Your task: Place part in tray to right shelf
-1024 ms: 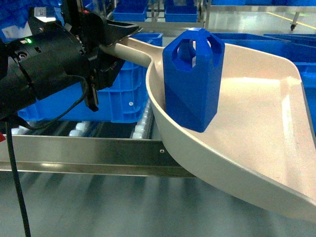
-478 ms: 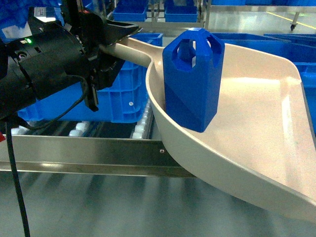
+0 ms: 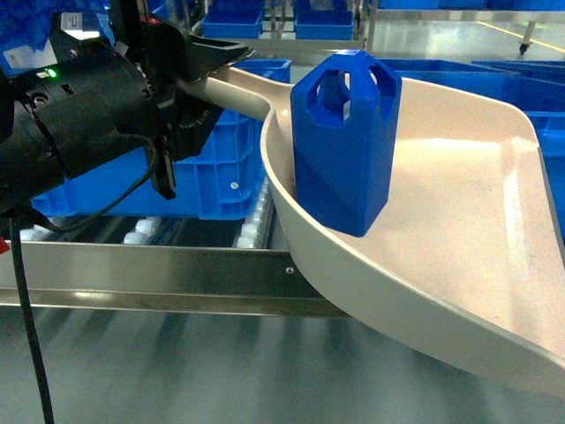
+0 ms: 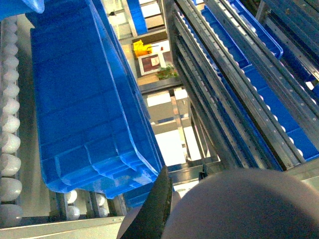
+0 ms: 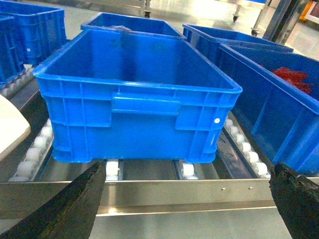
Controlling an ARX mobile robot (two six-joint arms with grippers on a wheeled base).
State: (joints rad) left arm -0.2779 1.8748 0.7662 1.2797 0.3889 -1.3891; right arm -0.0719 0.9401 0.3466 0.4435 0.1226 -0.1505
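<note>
The bright-blue part (image 3: 346, 141) stands upright in the cream tray (image 3: 459, 221), near its handle end. My left gripper (image 3: 205, 71) is shut on the tray's handle (image 3: 240, 90) and holds the tray in the air over the right shelf's steel front rail (image 3: 150, 265). In the left wrist view one dark finger (image 4: 158, 206) lies against the tray's rounded underside (image 4: 244, 204). My right gripper (image 5: 188, 172) is open with nothing between its fingers. It hangs over the rail (image 5: 164, 191), in front of a blue crate (image 5: 134, 99). A corner of the tray (image 5: 10, 130) shows at the left.
White rollers (image 3: 252, 225) run behind the rail, under a blue crate (image 3: 207, 168). More blue crates (image 5: 279, 94) stand to the right, one of them holding red items (image 5: 291, 78). Further racks and crates (image 4: 239, 64) fill the background.
</note>
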